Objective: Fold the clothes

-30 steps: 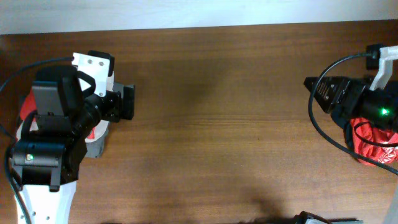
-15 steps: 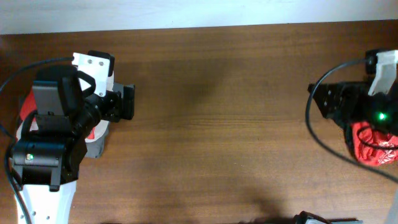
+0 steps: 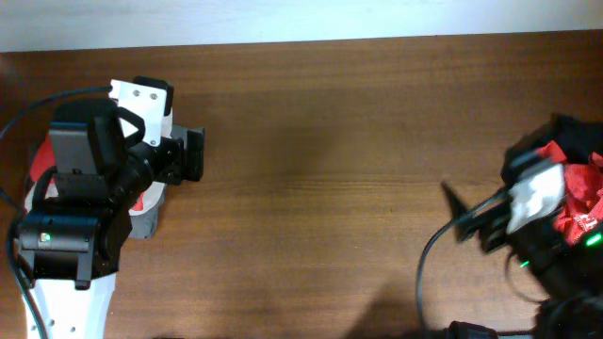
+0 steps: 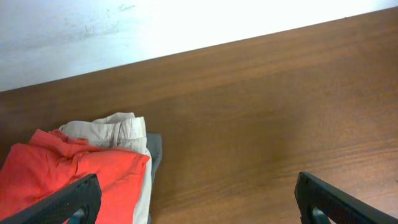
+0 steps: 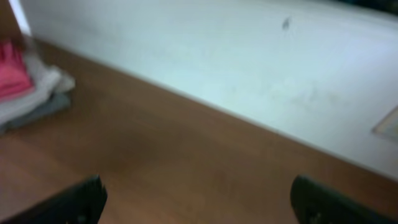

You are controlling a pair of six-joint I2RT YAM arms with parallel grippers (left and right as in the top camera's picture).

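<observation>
Movement came from the right gripper point(image 3: 464, 218), swung off the red clothes point(image 3: 577, 200) empty, fingers spread like the left gripper point(image 4: 199, 200); folding hadn't begun.

Orange-red, beige and grey clothes point(image 4: 68, 167) lie stacked on the table point(image 4: 261, 124).

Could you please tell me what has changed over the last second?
The right claw swung toward the near edge of the table, open and empty, uncovering more of the crumpled red garment. The left claw, also open, and the folded stack beside it stayed put.
</observation>
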